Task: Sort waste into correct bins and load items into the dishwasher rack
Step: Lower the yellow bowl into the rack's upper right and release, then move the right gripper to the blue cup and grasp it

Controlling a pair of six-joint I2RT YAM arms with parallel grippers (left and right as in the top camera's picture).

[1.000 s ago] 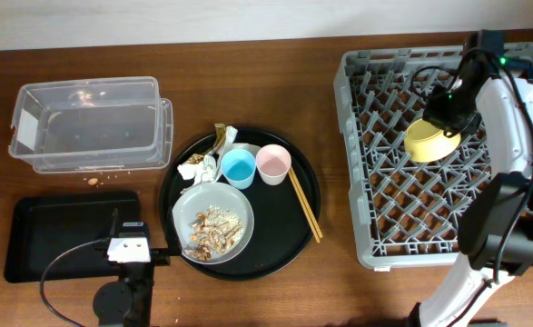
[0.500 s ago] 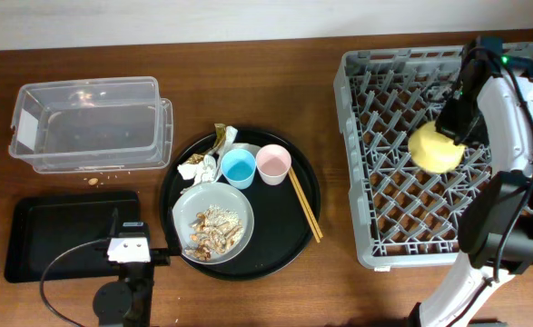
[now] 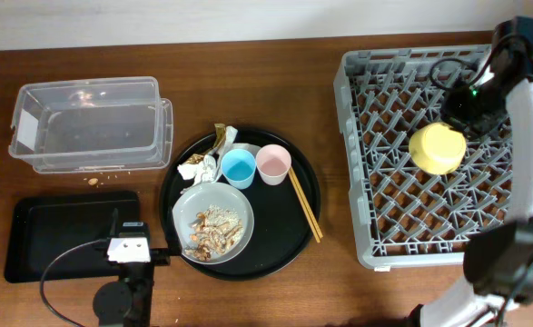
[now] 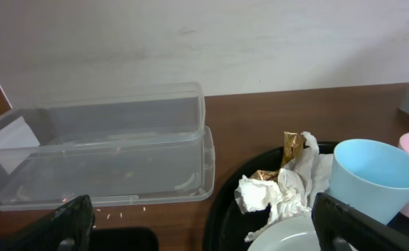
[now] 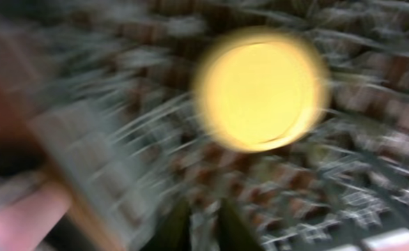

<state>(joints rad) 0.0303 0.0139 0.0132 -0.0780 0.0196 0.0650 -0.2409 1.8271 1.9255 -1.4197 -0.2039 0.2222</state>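
Observation:
The yellow bowl [image 3: 437, 148] lies upside down in the grey dishwasher rack [image 3: 350, 163], and is blurred in the right wrist view [image 5: 260, 87]. My right gripper [image 3: 470, 103] hovers just behind it, apart from it, with its jaws close together and empty [image 5: 203, 226]. The light-blue cup [image 3: 238, 167], pink cup [image 3: 272, 163], crumpled napkins with wrapper [image 3: 208, 161] and the grey plate [image 3: 181, 211] with food scraps [image 3: 213, 232] sit on the round black tray. My left gripper [image 4: 211, 233] is open and empty, raised well above the table in front of the clear tub and the napkins [image 4: 281, 192].
The clear tub [image 3: 89, 127] stands at the back left, the shallow black tray [image 3: 57, 227] in front of it. Wooden chopsticks [image 3: 304, 207] lie on the round black tray [image 3: 284, 247]. Crumbs lie beside the tub. The right arm reaches over the rack's right side.
My right gripper lowered the yellow bowl into the rack, let go of it and pulled back and to the right. The bowl now lies upside down. The left arm has not moved.

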